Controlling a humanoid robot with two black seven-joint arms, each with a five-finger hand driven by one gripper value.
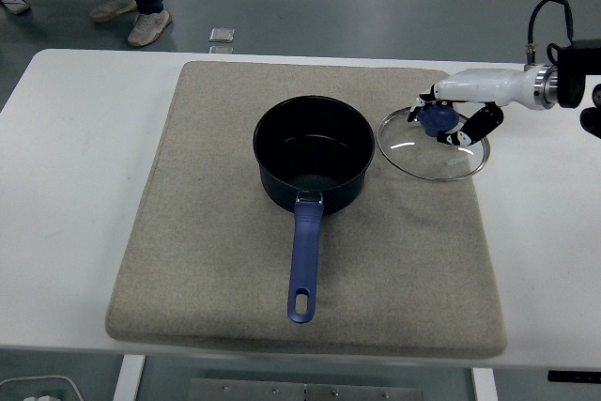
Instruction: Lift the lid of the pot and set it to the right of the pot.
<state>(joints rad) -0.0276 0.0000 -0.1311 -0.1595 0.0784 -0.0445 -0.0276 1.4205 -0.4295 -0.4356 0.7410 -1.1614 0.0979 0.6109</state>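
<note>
A dark blue pot [313, 152] with a long blue handle [303, 265] stands open on the beige mat [225, 260], handle pointing toward the near edge. The glass lid [432, 147] with a blue knob [436, 118] lies to the right of the pot, at the mat's right edge. My right hand [441, 119] comes in from the right with its fingers curled around the blue knob. The left arm is out of view.
The white table [75, 166] extends on both sides of the mat. A person's legs and shoes [131, 7] show on the floor beyond the far edge, with a small object [222, 39] on the floor.
</note>
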